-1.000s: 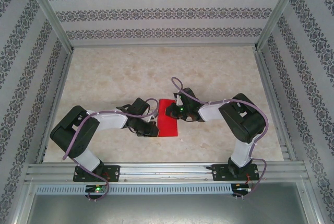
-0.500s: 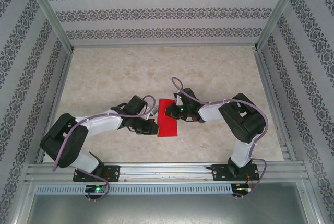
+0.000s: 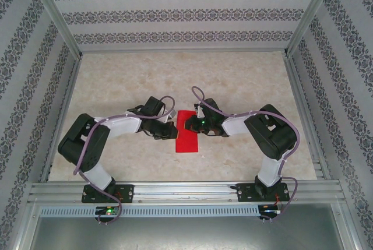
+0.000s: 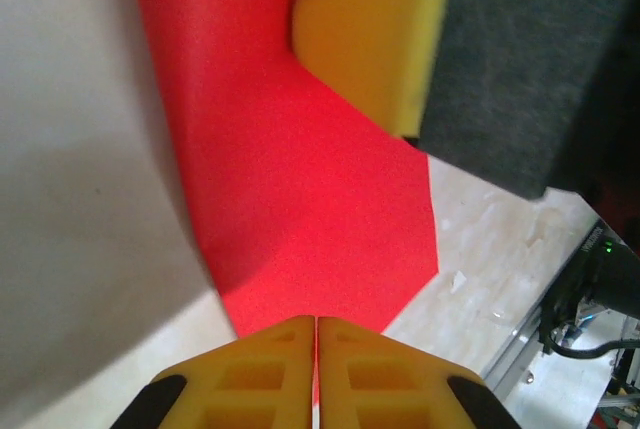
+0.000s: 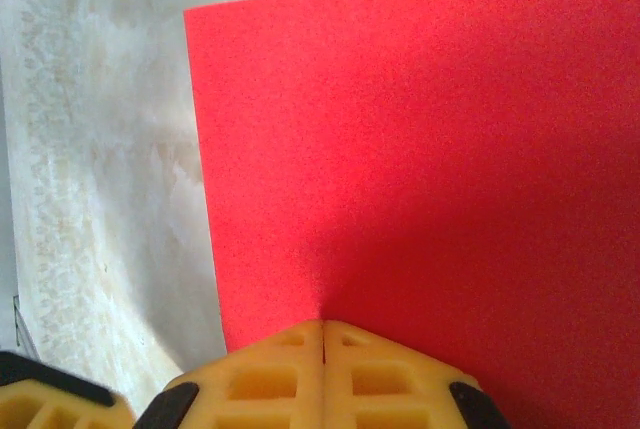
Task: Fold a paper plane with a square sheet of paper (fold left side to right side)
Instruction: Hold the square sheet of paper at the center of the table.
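**Left edge not held, far end pinned: the slip risk**

The left gripper (image 4: 316, 334) has its jaws together at the left edge of the square sheet of paper (image 3: 187, 139). A red sliver shows in the seam between them, but they are moving along the folded edge, not holding it. The right gripper (image 5: 322, 334) is also closed, its joined tips pressing down on the sheet's far part. The sheet lies as a narrow red strip between the two grippers on the marbled table (image 3: 245, 87), and in the left wrist view the paper curves up off the surface.

I judge the main risk to be skew. If the left gripper rubs across the sheet harder than the right one pins it, the paper slides and the edges miss each other. A hard rub could also tear or crumple such thin paper.
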Controlling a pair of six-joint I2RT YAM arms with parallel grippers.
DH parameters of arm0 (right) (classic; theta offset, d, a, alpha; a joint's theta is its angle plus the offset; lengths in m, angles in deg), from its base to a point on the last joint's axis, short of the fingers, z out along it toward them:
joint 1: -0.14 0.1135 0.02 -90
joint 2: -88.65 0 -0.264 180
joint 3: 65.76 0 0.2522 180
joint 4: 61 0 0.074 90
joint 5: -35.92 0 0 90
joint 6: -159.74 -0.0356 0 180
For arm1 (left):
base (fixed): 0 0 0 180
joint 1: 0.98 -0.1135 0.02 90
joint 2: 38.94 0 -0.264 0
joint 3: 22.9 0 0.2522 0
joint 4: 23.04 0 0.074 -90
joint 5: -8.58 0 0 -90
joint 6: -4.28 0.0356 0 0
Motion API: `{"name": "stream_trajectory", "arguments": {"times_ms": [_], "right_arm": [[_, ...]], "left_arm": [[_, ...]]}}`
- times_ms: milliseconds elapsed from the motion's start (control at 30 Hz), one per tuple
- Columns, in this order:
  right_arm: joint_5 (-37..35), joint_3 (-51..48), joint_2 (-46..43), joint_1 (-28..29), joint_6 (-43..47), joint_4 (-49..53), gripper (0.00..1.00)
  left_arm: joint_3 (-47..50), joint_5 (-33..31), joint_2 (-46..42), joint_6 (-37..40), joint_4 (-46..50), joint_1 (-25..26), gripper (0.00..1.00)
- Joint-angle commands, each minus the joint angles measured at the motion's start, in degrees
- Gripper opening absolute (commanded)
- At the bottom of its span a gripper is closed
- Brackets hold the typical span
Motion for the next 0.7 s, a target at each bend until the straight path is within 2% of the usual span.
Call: {"name": "stream_trajectory", "arguments": {"times_ms": [0, 200, 667], "right_arm": [[-1.61, -1.5, 0.48, 0.13, 0.77, 5.47, 0.0], [-1.48, -0.64, 0.71, 0.19, 0.91, 5.79, 0.0], [-0.56, 4.4, -4.48, -0.33, 2.56, 10.03, 0.0]], "left_arm": [[-2.49, -0.28, 1.96, 2.81, -0.25, -0.21, 0.08], [-4.33, 0.78, 5.56, 3.75, -0.58, 1.24, 0.08], [-0.41, -2.85, 8.34, -0.67, -3.02, 2.14, 0.05]]}}
